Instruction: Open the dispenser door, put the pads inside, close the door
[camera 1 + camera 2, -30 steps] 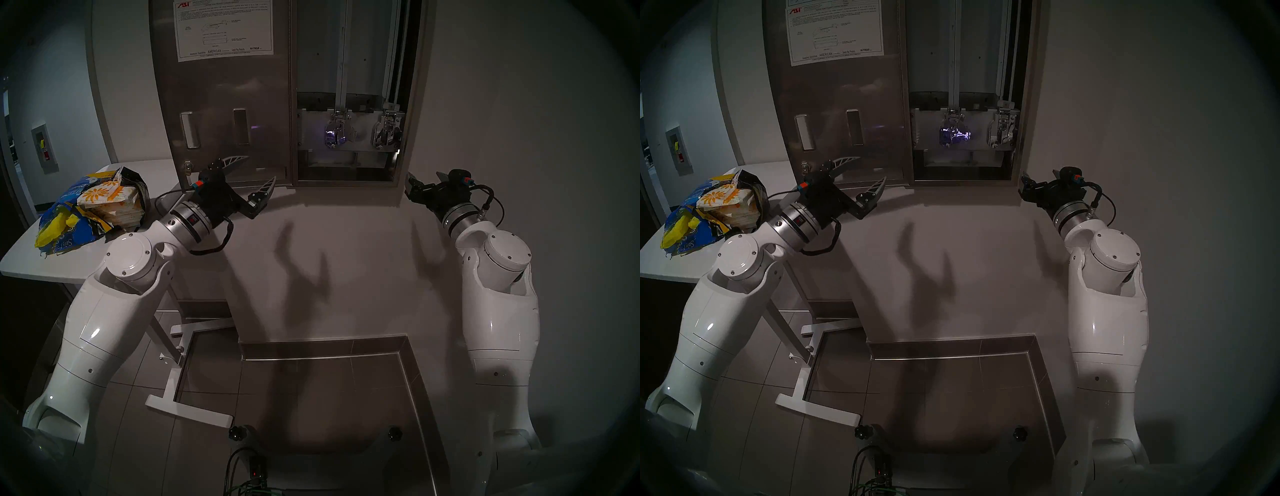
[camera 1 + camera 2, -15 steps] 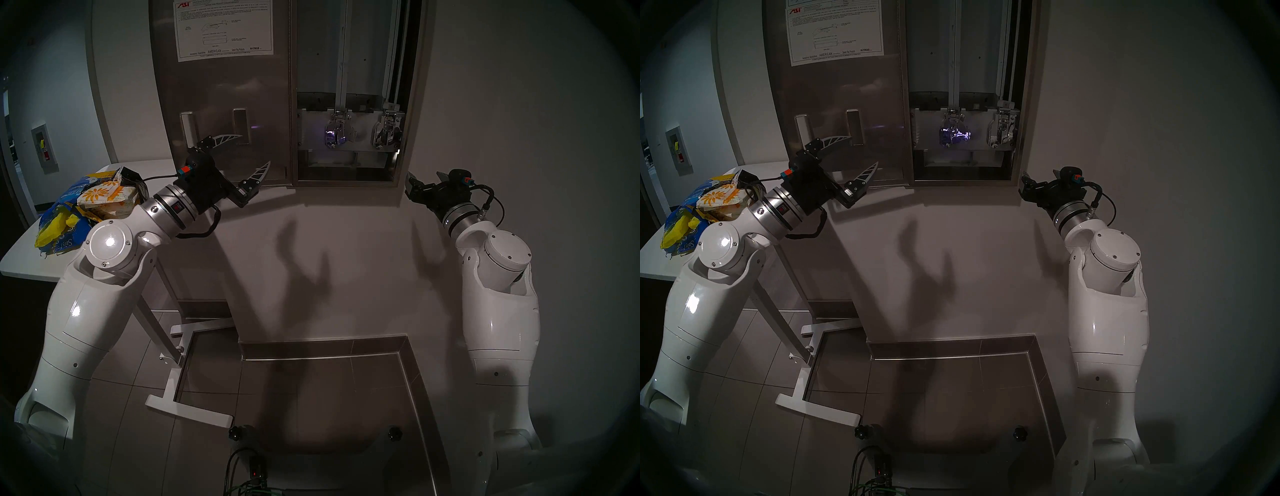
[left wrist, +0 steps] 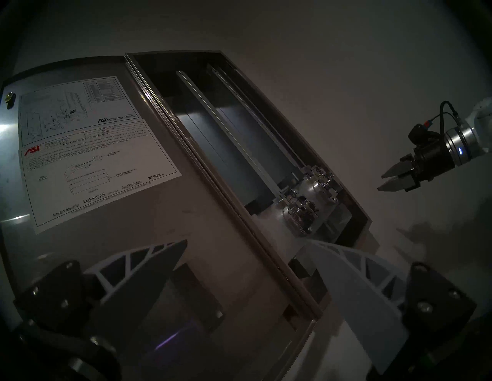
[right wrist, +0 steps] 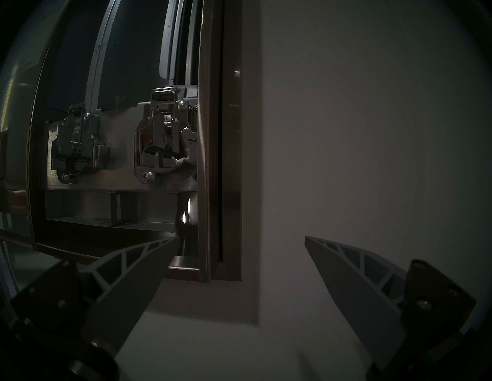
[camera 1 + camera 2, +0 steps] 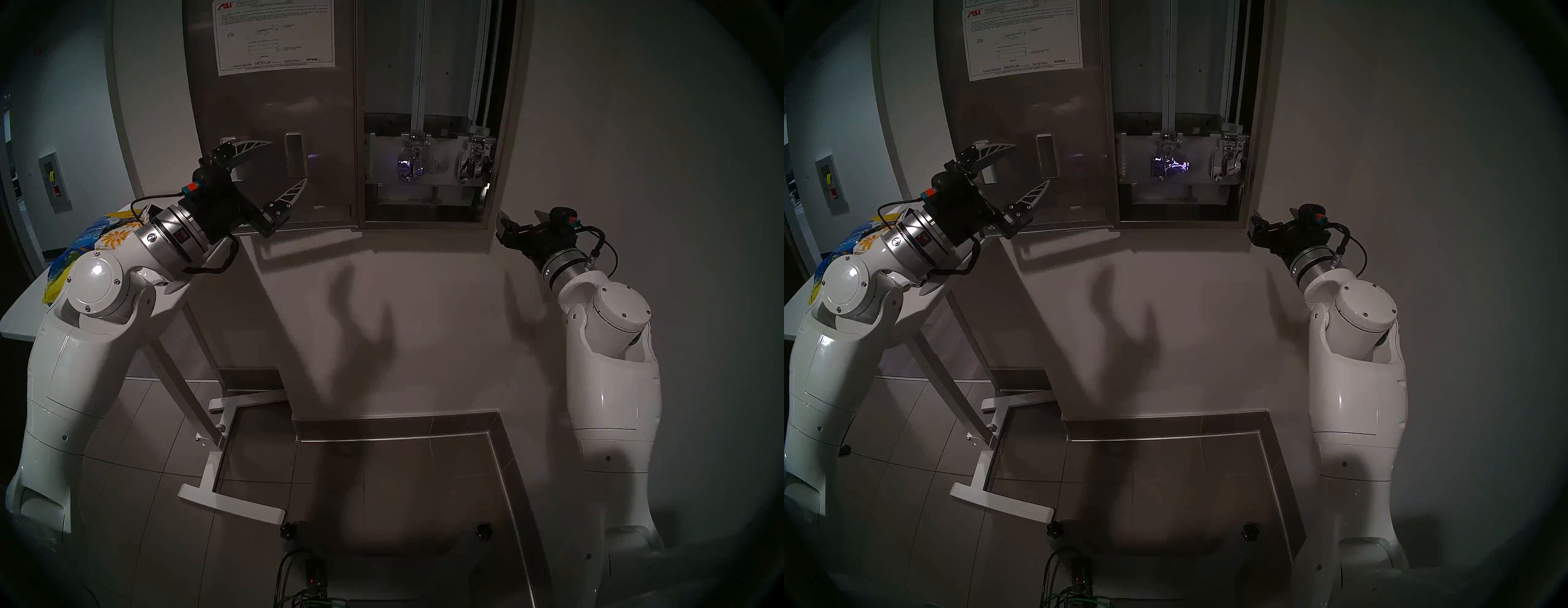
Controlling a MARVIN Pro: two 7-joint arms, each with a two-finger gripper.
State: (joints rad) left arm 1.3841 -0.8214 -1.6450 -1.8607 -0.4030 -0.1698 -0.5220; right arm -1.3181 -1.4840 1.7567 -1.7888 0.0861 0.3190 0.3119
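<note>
Steel dispenser door (image 5: 271, 106) open; left hand (image 5: 288, 163) risen, spread, empty; right hand (image 5: 519, 218) unmoved, spread.

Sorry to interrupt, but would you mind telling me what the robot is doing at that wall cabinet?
It is restocking a dispenser. The door is swung wide open to the left, and the chutes look empty. Both end effectors are open and hold nothing: the left end effector is raised in front of the door's inner face, and the right end effector is by the cabinet's lower right corner. The pads are in their bag on the side table, mostly hidden behind the left arm.
</note>
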